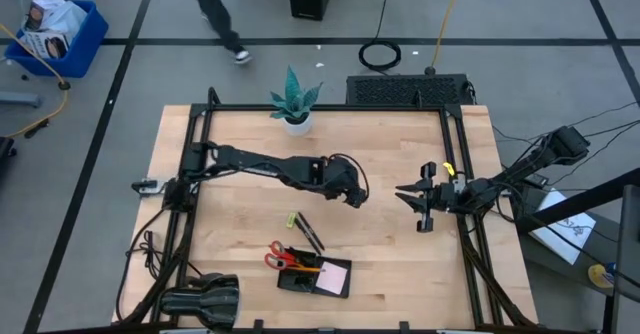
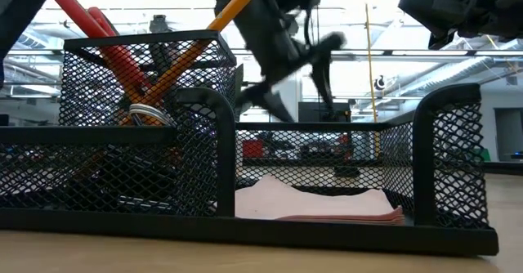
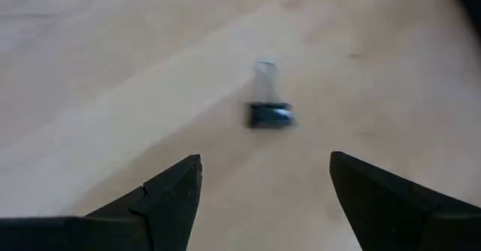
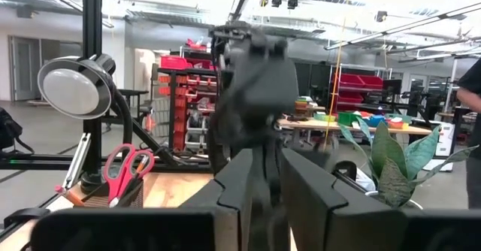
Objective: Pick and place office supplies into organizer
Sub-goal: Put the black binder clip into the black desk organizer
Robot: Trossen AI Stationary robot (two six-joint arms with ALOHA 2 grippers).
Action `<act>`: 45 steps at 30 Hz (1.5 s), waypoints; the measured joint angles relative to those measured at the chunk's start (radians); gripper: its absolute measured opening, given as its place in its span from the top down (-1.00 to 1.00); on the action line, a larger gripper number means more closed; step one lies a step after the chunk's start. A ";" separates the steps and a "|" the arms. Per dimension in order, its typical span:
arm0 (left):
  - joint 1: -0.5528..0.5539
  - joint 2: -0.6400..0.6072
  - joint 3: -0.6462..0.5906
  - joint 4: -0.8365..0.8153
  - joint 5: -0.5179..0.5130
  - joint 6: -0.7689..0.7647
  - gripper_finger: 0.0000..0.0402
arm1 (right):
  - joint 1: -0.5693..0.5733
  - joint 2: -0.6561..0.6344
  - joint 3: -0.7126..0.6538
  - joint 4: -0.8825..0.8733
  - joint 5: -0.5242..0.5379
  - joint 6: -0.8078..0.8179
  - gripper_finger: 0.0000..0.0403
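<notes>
The left gripper (image 1: 356,196) is held over the middle of the wooden table (image 1: 240,234), its fingers (image 3: 169,198) spread wide with nothing between them. In the left wrist view a small black binder clip (image 3: 269,113) is seen lying on the bare wood ahead of the open fingers, untouched. The right gripper (image 1: 412,196) is positioned near the table's right side, facing the left arm; its fingers (image 4: 240,187) are seen pressed nearly together and nothing is gripped.

The black mesh organizer (image 1: 314,276) is placed near the front edge of the table. Red-handled scissors (image 1: 277,258) and an orange pencil (image 2: 233,3) are stood in its tall compartment, and a pale pink note pad (image 1: 332,275) is laid flat in the low tray section. Two black pens (image 1: 310,234) and a small yellow piece (image 1: 292,219) are left on the wood just behind the organizer. A teal potted plant (image 1: 295,101) is set at the back edge.
</notes>
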 joint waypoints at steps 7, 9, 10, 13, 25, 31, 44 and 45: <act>-0.002 0.023 0.002 0.057 -0.080 0.036 -0.48 | 0.000 0.000 0.000 -0.005 0.000 0.000 0.68; -0.013 0.023 0.002 0.068 -0.112 0.053 -0.48 | 0.000 0.000 0.000 -0.006 0.000 -0.001 0.68; -0.020 0.023 0.002 0.073 -0.130 0.060 -0.48 | 0.000 0.000 0.000 -0.006 0.000 -0.001 0.68; -0.036 0.024 0.002 0.086 -0.157 0.085 -0.48 | 0.000 0.000 0.000 -0.006 0.000 0.000 0.68; -0.049 0.074 -0.001 0.079 -0.190 0.100 -0.48 | 0.000 0.000 0.000 -0.010 0.000 0.000 0.68; -0.044 0.153 0.086 0.026 -0.155 0.093 -0.48 | 0.000 0.002 0.000 -0.020 0.000 -0.001 0.68; -0.095 0.274 0.344 -0.178 -0.255 0.083 -0.48 | 0.000 0.005 0.000 -0.036 0.000 0.000 0.68; -0.094 0.278 0.344 -0.178 -0.250 0.088 -0.48 | 0.000 0.006 0.000 -0.037 0.000 -0.001 0.68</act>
